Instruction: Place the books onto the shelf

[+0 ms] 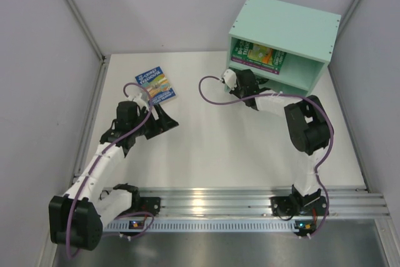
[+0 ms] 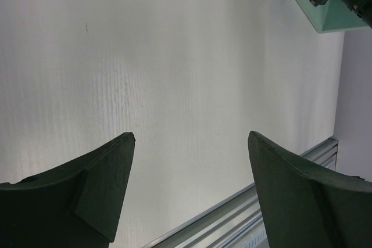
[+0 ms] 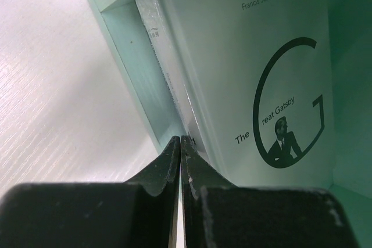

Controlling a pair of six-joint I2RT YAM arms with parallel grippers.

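**A:** Now, your right gripper (image 3: 181, 142) is clenched on nothing. Its jaws are pressed flat together, and the tips sit at the foot of the Gatsby book (image 3: 256, 74), which stands just ahead of them inside the shelf (image 3: 119, 33).

**B:** Why closed, if there's nothing to hold?

**A:** My guess is that you're using shut fingers as a blunt pusher, to tuck the covers in square. To the left of the tips, there are only the book's own spine and bare shelf board. Whether the tips touch them, I can't tell.

**B:** And the other arm?

**A:** Your left gripper (image 2: 192, 139) is spread wide and holds nothing, with only bare table (image 2: 174, 56) under it. The blue book (image 1: 156, 84) lies flat on the table just beside that gripper, outside its wrist view and well apart from the shelf. I'd say it's the one left to place.

**B:** Anything in your way?

**A:** The purple cable (image 1: 212, 95) loops just left of the right gripper. That arm also sits across the shelf mouth, so a second reach could crowd it.
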